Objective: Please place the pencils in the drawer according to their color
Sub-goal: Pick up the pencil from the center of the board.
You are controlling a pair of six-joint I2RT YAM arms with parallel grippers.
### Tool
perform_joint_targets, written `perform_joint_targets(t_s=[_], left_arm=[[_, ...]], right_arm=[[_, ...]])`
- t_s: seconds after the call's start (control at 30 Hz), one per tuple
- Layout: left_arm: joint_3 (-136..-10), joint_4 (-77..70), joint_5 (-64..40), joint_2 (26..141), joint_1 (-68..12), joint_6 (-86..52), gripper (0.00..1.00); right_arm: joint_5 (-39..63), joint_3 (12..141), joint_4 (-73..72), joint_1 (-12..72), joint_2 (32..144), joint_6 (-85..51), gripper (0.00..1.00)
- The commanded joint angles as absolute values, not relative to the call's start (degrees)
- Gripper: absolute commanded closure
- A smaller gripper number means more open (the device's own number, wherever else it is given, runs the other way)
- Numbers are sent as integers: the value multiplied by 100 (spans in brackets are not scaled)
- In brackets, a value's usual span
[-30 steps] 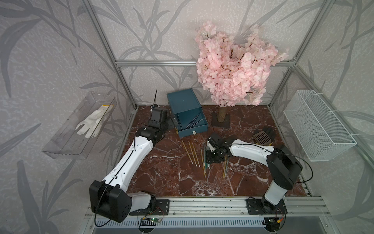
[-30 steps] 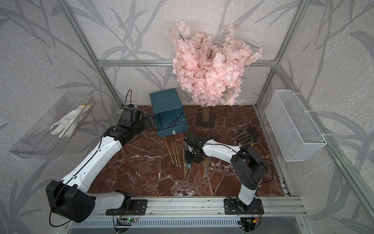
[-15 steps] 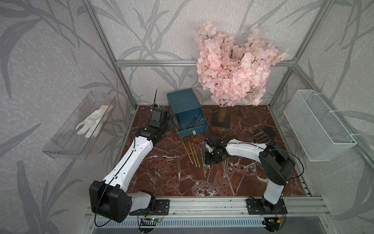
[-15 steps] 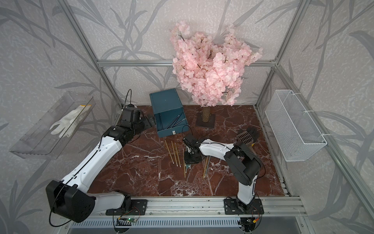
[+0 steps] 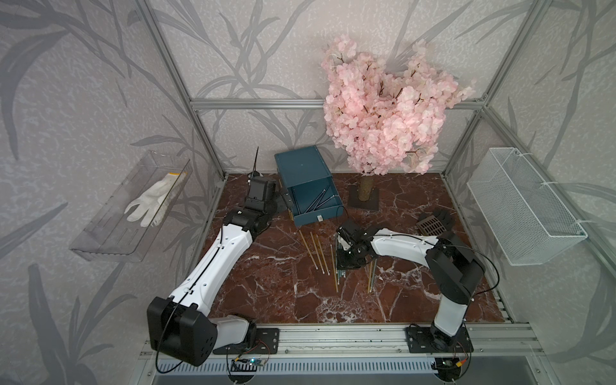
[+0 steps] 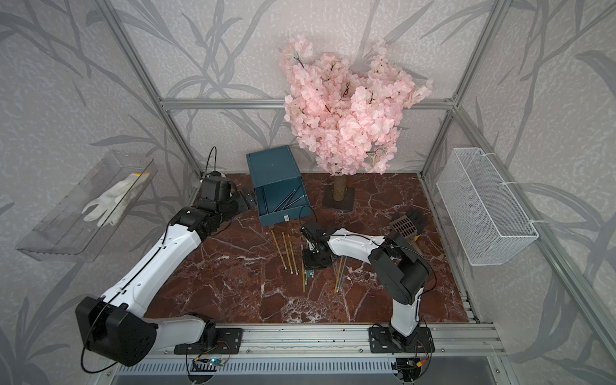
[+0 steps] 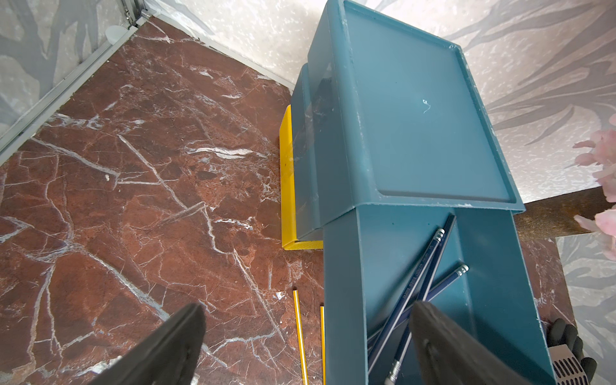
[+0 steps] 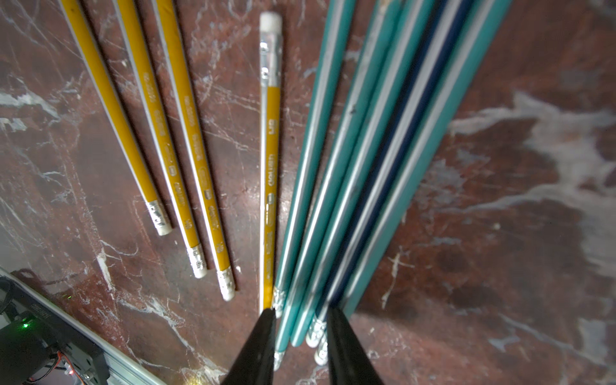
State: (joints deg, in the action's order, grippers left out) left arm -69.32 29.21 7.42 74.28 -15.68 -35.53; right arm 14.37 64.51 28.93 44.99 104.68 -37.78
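- Pencils (image 8: 350,166) mostly loose on the counter (image 5: 266,283), yellow ones (image 8: 186,150) fanned beside a teal bunch (image 8: 313,173); few navy ones (image 7: 420,286) sit in the open top drawer (image 7: 343,283).
- Right hand (image 8: 300,311) narrow, straddling the teal bunch's ends; can't tell if it's squeezing.
- Left hand (image 7: 306,306) wide, beside the drawer.

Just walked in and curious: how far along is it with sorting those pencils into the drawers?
Early on. Done: a few navy pencils lie in the open teal drawer. In hand: the right gripper straddles the teal pencils on the table, nothing lifted. Remaining: those teal ones, plus the yellow pencils beside them.
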Motion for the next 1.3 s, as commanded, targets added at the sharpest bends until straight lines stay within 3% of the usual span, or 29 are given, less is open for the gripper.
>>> perform_joint_targets(t_s=[0.0, 0.63, 1.27], left_arm=[[-6882, 3004, 826, 7279, -1535, -3460, 0], [-6938, 2974, 776, 7339, -1535, -3463, 0], [-6897, 2962, 793, 7365, -1537, -3481, 0]], right_arm=[[1201, 6179, 3167, 4465, 10363, -3773, 70], [1179, 6539, 3519, 4455, 9849, -3834, 71], [1433, 6794, 3317, 4484, 10480, -3897, 71]])
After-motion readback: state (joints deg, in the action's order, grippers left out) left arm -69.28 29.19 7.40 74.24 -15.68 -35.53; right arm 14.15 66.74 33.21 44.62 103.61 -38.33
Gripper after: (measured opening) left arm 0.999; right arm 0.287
